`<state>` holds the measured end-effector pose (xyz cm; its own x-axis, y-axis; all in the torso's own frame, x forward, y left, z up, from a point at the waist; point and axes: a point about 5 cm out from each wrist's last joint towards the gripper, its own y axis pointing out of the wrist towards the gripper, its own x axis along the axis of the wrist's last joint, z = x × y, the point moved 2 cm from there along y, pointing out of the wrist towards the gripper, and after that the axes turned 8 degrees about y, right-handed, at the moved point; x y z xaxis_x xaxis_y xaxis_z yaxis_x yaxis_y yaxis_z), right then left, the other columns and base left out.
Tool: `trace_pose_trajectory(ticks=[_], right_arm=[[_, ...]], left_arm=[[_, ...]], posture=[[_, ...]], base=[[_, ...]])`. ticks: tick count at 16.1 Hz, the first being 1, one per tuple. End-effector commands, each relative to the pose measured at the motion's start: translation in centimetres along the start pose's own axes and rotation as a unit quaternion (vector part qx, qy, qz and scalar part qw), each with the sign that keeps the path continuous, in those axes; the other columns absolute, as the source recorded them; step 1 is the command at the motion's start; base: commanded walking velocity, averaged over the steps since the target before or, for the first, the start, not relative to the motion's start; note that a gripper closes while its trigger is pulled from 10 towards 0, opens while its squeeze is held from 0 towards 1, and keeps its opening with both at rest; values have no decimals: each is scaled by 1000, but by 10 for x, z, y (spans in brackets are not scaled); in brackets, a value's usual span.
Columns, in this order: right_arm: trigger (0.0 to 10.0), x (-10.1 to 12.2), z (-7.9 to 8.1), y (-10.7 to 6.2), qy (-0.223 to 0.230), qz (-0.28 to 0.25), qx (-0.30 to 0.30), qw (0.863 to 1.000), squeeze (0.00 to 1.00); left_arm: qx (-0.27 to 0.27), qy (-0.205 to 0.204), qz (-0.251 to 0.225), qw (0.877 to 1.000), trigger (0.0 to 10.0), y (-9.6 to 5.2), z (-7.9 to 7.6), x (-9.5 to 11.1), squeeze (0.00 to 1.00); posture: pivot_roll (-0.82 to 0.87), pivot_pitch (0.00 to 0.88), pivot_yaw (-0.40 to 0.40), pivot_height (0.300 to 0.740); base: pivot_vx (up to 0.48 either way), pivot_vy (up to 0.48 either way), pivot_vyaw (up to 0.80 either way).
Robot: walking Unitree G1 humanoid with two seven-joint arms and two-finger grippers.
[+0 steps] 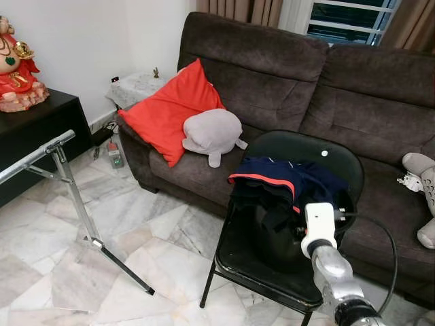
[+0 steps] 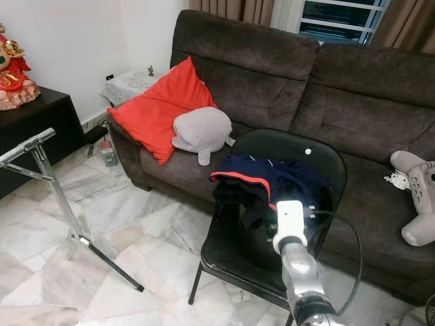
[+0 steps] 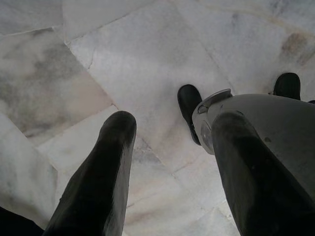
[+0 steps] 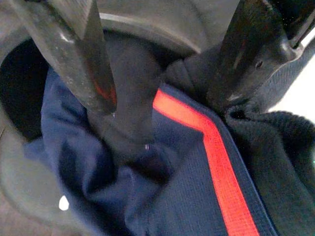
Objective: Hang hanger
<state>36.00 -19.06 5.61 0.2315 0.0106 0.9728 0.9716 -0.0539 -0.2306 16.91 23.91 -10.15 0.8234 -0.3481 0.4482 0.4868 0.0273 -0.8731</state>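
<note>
Now | right claw (image 4: 162,73) spread above navy garment (image 4: 187,187) | black chair (image 1: 234,255)

the right arm (image 1: 331,268) is a silver, rounded metal limb in jointed segments, with a dark ring low down near the picture's edge. at its far end sits a white boxy wrist block (image 1: 319,227) with rounded corners. a thin black cable (image 1: 387,251) leaves the block's side and loops out and back down along the arm. the right gripper (image 4: 162,64) has two long black fingers (image 4: 78,54) with a dull, scuffed sheen. the left gripper (image 3: 172,162) has two matte black fingers, thick and round-tipped, beside a grey rounded body shell (image 3: 266,118) and black feet (image 3: 189,105).
</note>
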Motion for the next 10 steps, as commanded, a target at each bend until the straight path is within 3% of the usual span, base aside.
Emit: trace_pose_trajectory(ticks=[1, 10], right_arm=[[10000, 9, -2, 2, -11, -20, -6, 1000, 0], [10000, 24, 0, -3, 30, -104, -42, 993, 0]], left_arm=[[-6, 8, 12, 1000, 10000, 0, -3, -4, 0], [-7, 7, 10, 1000, 10000, 0, -3, -4, 0]], posture=[[70, 0, -45, 740], [70, 0, -44, 740]], base=[[0, 0, 0], [0, 0, 0]])
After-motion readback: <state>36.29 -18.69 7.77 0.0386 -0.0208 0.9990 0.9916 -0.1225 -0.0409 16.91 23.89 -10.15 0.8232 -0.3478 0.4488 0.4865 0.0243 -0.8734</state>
